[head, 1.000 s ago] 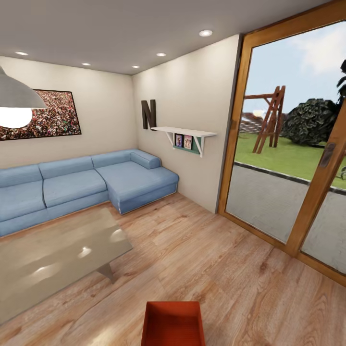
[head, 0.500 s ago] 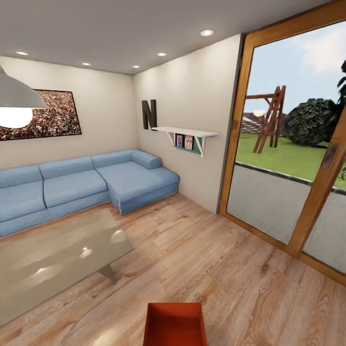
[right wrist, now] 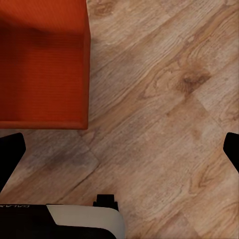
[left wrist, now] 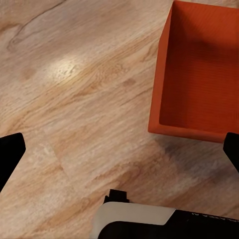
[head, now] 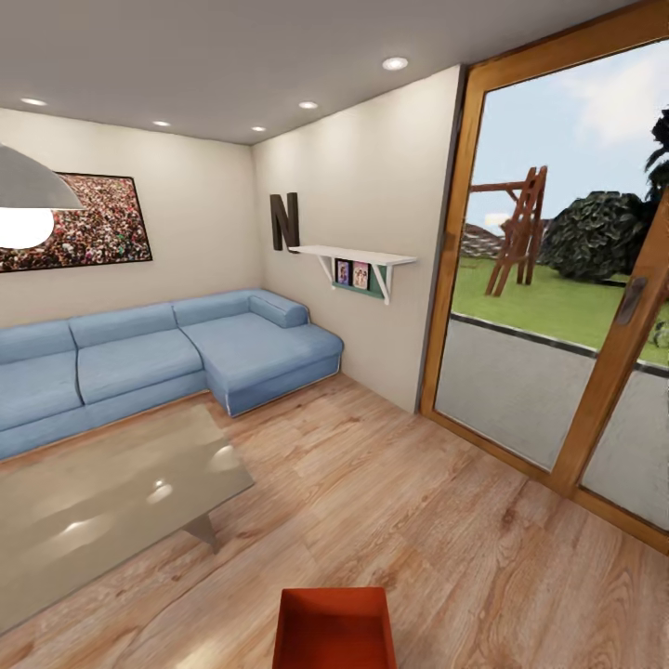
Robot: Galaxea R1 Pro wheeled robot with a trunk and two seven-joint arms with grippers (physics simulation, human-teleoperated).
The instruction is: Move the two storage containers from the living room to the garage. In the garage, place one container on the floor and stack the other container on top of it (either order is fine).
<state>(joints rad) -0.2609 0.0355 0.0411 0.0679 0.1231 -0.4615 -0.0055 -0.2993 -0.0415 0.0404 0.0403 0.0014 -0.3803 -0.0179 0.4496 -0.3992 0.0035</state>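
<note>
Against the picture of half a second ago the whole head view has slid a little, sofa, shelf and door frame together, so the camera has turned and nothing in the room has moved. At the left hangs a pale dome lamp (head: 28, 200), cut off by the edge, beside a framed crowd picture (head: 88, 221). Below runs the blue corner sofa (head: 167, 348), soft and matte, and before it a glossy glass-topped table (head: 111, 497). The plank floor (head: 400, 520) is light, knotty wood. One orange-red storage container (head: 334, 627), thin-walled and open-topped, sits at the bottom edge, its near end cut off. On the beige wall are a dark letter N (head: 285, 221) and a white shelf (head: 353, 255); right stands the wood-framed glass door (head: 613, 372). The left gripper (left wrist: 119, 149) and right gripper (right wrist: 119, 149) both gape wide above the floor, holding nothing, the container just beside each.
</note>
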